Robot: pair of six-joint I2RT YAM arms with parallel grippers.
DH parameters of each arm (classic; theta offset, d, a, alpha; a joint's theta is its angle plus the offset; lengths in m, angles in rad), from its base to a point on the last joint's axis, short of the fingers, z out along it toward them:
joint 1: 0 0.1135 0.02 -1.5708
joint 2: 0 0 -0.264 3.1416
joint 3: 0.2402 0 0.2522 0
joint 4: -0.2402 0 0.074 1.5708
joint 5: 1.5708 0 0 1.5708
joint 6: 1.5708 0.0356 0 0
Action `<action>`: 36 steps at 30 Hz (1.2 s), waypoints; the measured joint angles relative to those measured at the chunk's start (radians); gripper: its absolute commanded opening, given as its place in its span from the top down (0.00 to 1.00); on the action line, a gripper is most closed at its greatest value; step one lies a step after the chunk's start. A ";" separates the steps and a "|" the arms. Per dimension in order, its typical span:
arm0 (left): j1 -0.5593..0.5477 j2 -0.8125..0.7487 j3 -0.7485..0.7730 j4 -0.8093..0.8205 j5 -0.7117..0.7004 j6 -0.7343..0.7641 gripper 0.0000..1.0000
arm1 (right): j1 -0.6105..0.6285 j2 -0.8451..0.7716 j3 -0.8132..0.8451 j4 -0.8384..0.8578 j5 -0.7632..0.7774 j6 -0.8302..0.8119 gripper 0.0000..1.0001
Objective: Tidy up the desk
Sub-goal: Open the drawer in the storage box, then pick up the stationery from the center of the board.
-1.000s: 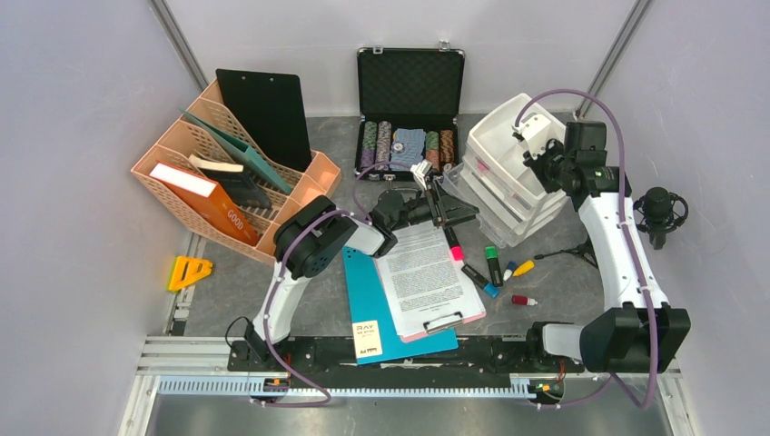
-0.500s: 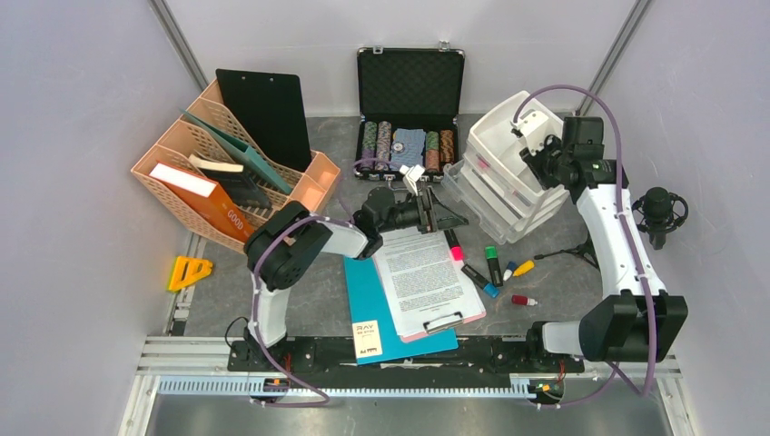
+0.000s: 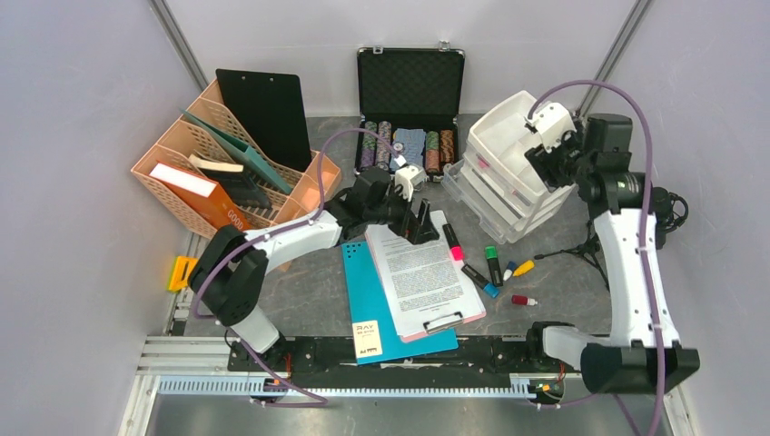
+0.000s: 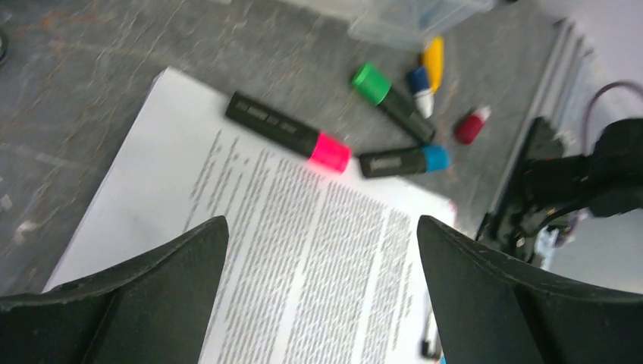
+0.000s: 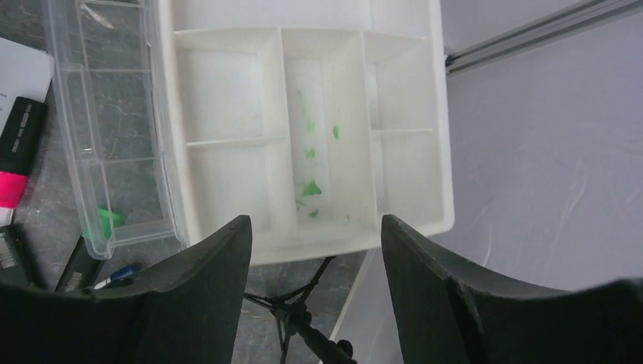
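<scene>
Several loose markers (image 4: pixel 288 133) on the desk (image 3: pixel 318 291), toward its front edge beside the printed sheet (image 4: pixel 250 250): light, stiff, slick, best pinched mid-barrel; left gripper (image 4: pixel 320 250) wide open, empty; right gripper (image 5: pixel 315 227) parted, empty, above white tray (image 5: pixel 318 246).

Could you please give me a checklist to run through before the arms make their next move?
1. Empty left gripper, fingers open: ok.
2. Empty right gripper, fingers open: ok.
3. Loose pink highlighter off the printed sheet: not ok, it overlaps the sheet's edge.
4. Unblocked white tray under the right gripper: ok.
5. Clean middle compartment: not ok, green specks there.
</scene>
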 measured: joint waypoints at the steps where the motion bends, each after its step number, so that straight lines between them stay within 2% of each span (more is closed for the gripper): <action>1: 0.000 -0.015 0.002 -0.055 -0.019 0.046 0.00 | 0.000 -0.025 -0.001 -0.008 -0.003 -0.002 0.30; 7: 0.000 -0.037 0.103 -0.376 -0.114 0.273 0.00 | 0.000 -0.204 -0.104 -0.039 -0.033 -0.045 0.29; 12: 0.000 -0.093 0.134 -0.527 -0.198 0.420 0.00 | 0.000 -0.308 -0.239 -0.124 -0.084 -0.143 0.29; 20: 0.000 -0.129 0.134 -0.640 -0.259 0.553 0.00 | 0.000 -0.402 -0.510 -0.297 -0.178 -0.431 0.29; 25: 0.000 -0.129 0.134 -0.673 -0.292 0.618 0.00 | 0.000 -0.399 -0.674 -0.356 -0.197 -0.583 0.31; 31: 0.000 -0.129 0.134 -0.675 -0.333 0.658 0.00 | 0.000 -0.380 -0.871 -0.310 -0.187 -0.675 0.34; 36: 0.000 -0.129 0.134 -0.675 -0.357 0.664 0.00 | 0.000 -0.381 -0.947 -0.236 -0.167 -0.709 0.35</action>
